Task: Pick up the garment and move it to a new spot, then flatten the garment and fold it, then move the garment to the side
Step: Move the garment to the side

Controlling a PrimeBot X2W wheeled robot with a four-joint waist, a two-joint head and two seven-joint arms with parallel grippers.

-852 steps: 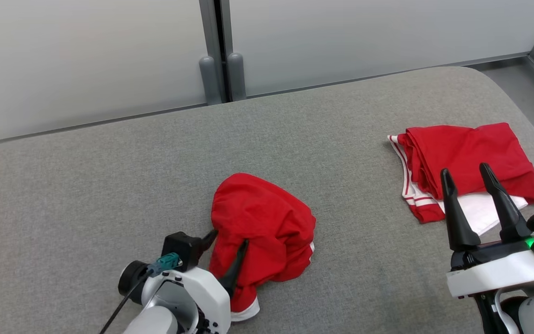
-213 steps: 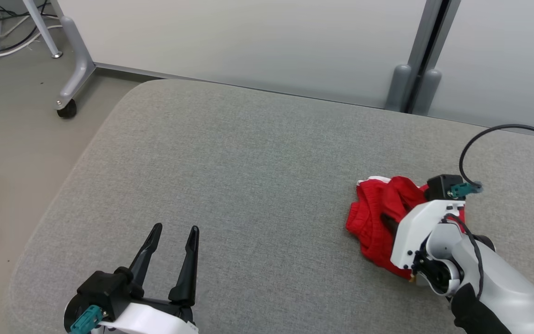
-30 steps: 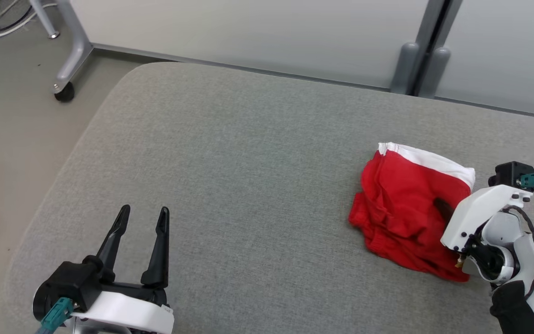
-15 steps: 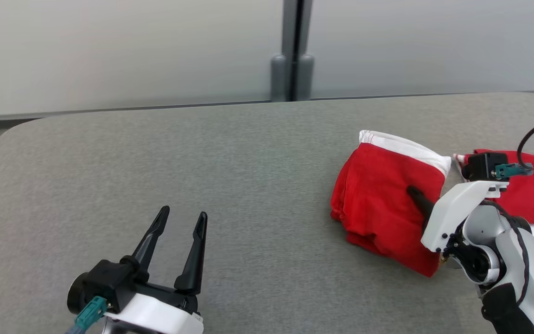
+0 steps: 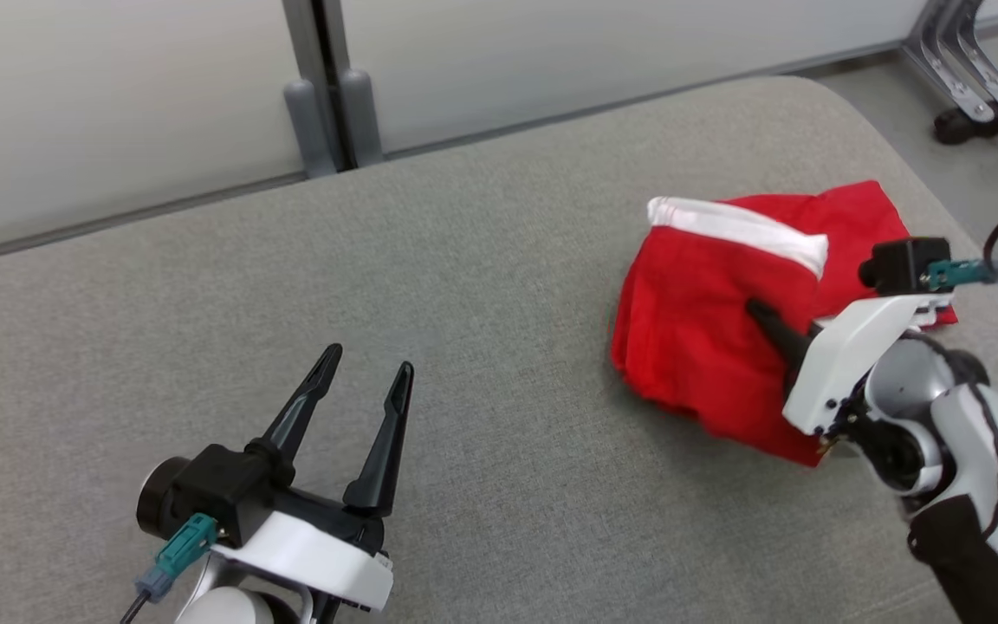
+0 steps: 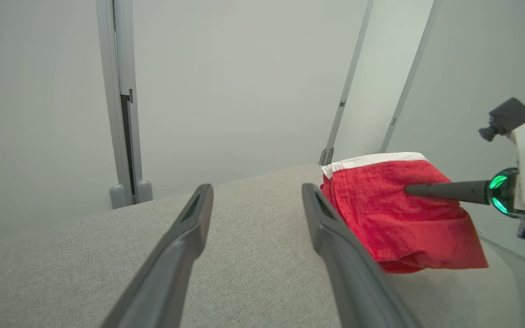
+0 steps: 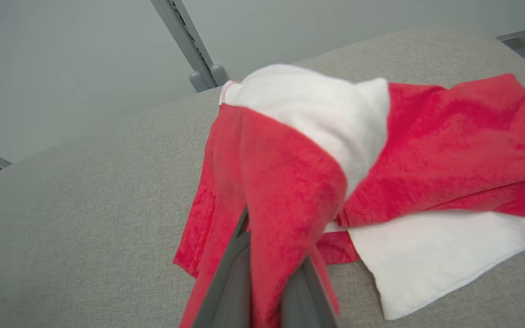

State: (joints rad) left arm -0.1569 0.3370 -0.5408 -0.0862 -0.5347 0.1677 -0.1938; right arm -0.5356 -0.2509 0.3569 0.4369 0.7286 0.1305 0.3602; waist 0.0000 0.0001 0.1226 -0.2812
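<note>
The garment [image 5: 698, 347] is red with a white waistband and hangs bunched from my right gripper [image 5: 763, 316], which is shut on its cloth at the right of the grey padded surface [image 5: 464, 260]. In the right wrist view the garment [image 7: 290, 182] drapes over my right gripper [image 7: 269, 273] and hides the fingertips. Its far side overlaps a second folded red and white garment [image 5: 850, 212]. My left gripper [image 5: 369, 360] stands open and holds nothing at the lower left, well apart from the cloth. The left wrist view has my left gripper [image 6: 257, 189], the garment [image 6: 404, 223] and my right gripper [image 6: 415, 189].
The folded red and white garment [image 7: 449, 136] lies flat near the surface's rounded right edge. Beyond that edge stands a metal frame on casters [image 5: 975, 95] on the floor. A grey post [image 5: 326, 113] and pale wall panels run along the back.
The head camera has swung to the right. My right gripper has carried the garment rightward until it overlaps the second folded garment. The left gripper stays open.
</note>
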